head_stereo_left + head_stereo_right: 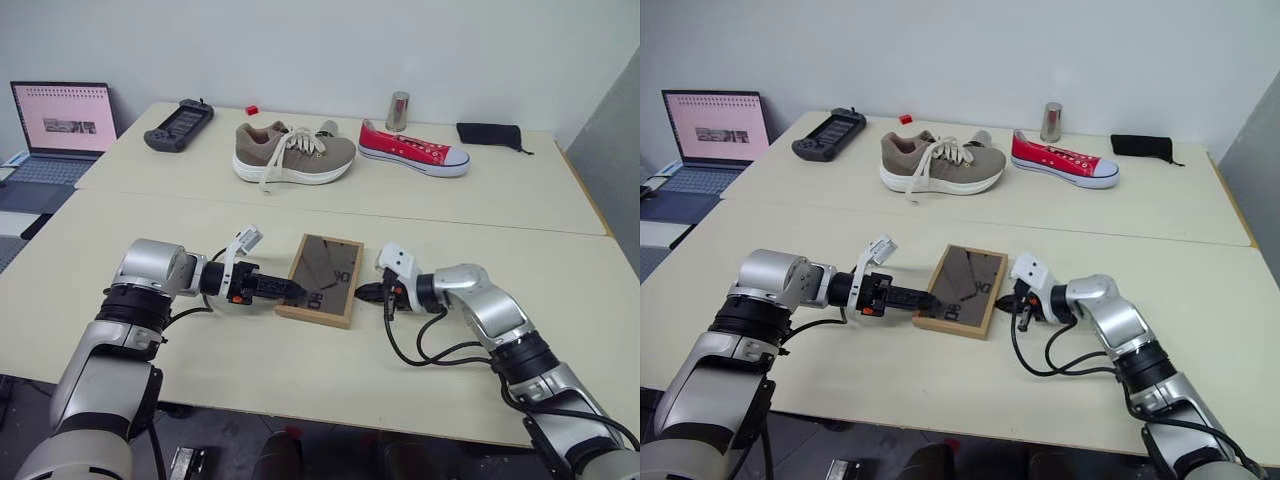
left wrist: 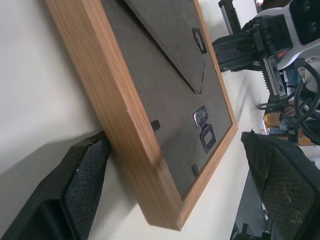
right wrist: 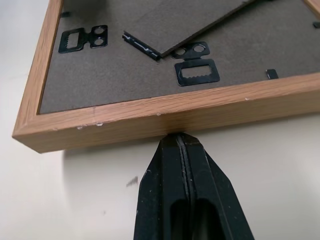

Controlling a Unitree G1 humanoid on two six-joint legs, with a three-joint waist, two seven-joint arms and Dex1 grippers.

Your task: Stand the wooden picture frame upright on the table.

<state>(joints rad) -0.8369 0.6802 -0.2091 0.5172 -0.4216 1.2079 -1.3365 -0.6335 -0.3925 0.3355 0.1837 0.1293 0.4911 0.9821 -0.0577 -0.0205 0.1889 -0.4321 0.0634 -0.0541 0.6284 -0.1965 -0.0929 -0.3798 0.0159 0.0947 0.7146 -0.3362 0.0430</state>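
left eye view: the wooden picture frame (image 1: 322,279) lies flat, back side up, on the near half of the table (image 1: 300,370), between the two arms and well short of the seam. the left gripper (image 1: 291,291) reaches in at its left edge near the front corner with its fingers spread wide; the right gripper (image 1: 366,293) sits at the opposite long edge, pinched closed and holding nothing. right eye view: same layout, with two shoes, a metal cup and a laptop well apart beyond the seam, none of them in the way. left wrist view: one padded finger (image 2: 87,172) rests against the frame's outer wooden side near a corner, while the other stands off over the dark backing, so the rim lies between them, not yet clamped. right wrist view: the closed fingertips (image 3: 181,145) butt against the wooden side rail, touching it or very nearly. the frame looks light and stiff, with smooth wood likely to slide on the tabletop; its front is probably fragile. best hold seems to be across the wooden rim, one pad under the edge, with the closed right gripper as a stop, keeping clear of the thin fold-out stand (image 3: 200,20) and small metal hangers.
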